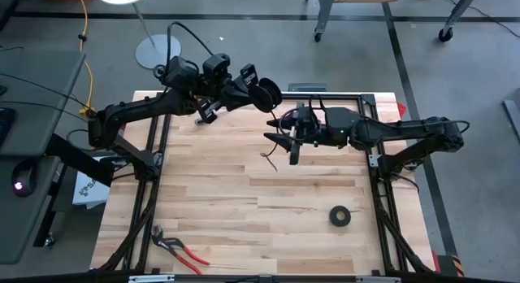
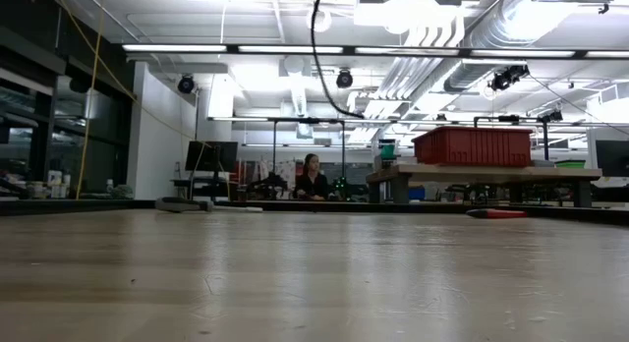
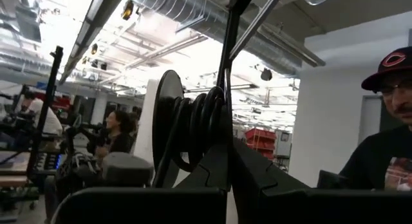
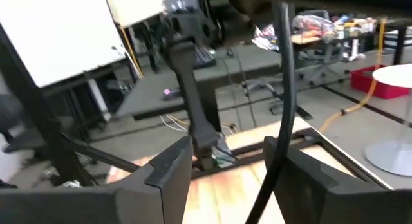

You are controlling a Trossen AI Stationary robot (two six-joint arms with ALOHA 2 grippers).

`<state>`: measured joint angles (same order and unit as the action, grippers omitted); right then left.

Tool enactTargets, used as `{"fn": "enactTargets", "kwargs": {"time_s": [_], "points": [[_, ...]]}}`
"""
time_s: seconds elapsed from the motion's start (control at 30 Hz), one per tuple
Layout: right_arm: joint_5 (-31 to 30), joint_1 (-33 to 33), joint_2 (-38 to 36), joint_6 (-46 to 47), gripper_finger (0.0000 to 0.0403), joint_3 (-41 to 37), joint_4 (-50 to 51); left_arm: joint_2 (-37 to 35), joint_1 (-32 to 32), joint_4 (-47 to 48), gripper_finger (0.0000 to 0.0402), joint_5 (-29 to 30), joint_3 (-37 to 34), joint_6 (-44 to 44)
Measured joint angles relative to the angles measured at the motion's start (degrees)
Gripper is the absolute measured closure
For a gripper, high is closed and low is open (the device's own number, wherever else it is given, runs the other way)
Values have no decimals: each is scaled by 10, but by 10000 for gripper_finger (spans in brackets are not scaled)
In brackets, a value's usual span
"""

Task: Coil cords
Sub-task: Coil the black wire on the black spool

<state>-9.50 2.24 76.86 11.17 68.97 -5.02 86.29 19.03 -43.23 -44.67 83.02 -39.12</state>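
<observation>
The right gripper (image 1: 279, 130) hangs over the desk (image 1: 244, 210) near the middle of its far edge. In its wrist view the fingers (image 4: 170, 166) stand apart, and the cord (image 4: 278, 121) runs loose between them rather than being pinched. Just beyond, by the far edge, the left gripper (image 1: 264, 94) is lifted with its jaws together, clamped on a black spool, with the cord's black loops (image 3: 199, 124) wound on it. A thin tail (image 1: 270, 155) dangles below the right gripper, its end well above the desk.

The step looks like one turn of winding just let go. Next, the right gripper would need to catch the tail lower down and lay another loop onto the spool.
</observation>
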Motion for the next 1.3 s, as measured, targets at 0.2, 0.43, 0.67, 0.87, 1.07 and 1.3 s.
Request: {"fn": "enactTargets", "kwargs": {"time_s": [0.2,0.43,0.67,0.87,1.07,1.3], "points": [[-22,0,0,-3,218,0,41,-17,1,-1,401,3,0,4],[-40,-11,0,8,218,0,36,-28,1,-1,401,6,0,8],[-37,-25,16,25,218,0,-15,-28,1,0,401,16,0,9],[-20,-26,46,31,218,0,-38,-28,1,0,401,17,0,14],[-19,-26,43,29,239,0,-37,-28,1,-1,401,17,0,15],[-21,-26,26,16,291,0,-19,-33,1,-1,401,17,0,20]]}}
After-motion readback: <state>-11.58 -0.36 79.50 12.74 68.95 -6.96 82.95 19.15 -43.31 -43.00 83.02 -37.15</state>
